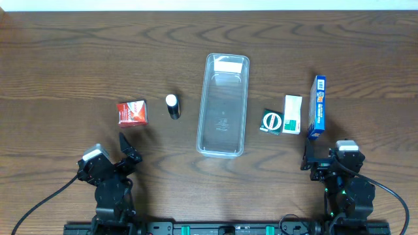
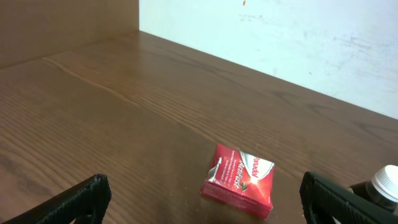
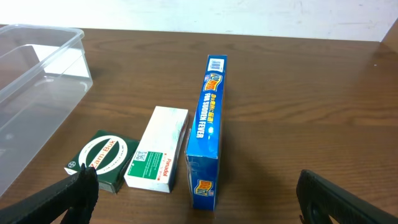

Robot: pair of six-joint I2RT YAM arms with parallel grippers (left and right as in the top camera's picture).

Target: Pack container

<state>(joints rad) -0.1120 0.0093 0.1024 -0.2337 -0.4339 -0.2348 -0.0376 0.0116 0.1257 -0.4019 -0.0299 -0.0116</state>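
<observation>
The clear plastic container (image 1: 223,104) lies lengthwise mid-table and holds nothing; its corner shows in the right wrist view (image 3: 31,74). Left of it are a red box (image 1: 132,112) (image 2: 239,179) and a small black bottle with a white cap (image 1: 172,106) (image 2: 380,188). Right of it are a dark green box (image 1: 271,122) (image 3: 102,159), a white and green box (image 1: 292,114) (image 3: 158,148) and a blue box on its edge (image 1: 317,106) (image 3: 206,130). My left gripper (image 1: 128,150) (image 2: 205,202) is open, near the red box. My right gripper (image 1: 320,160) (image 3: 198,196) is open, in front of the blue box.
The brown wooden table (image 1: 65,59) runs to a white wall at the far side (image 2: 280,31). Both arm bases sit at the table's front edge.
</observation>
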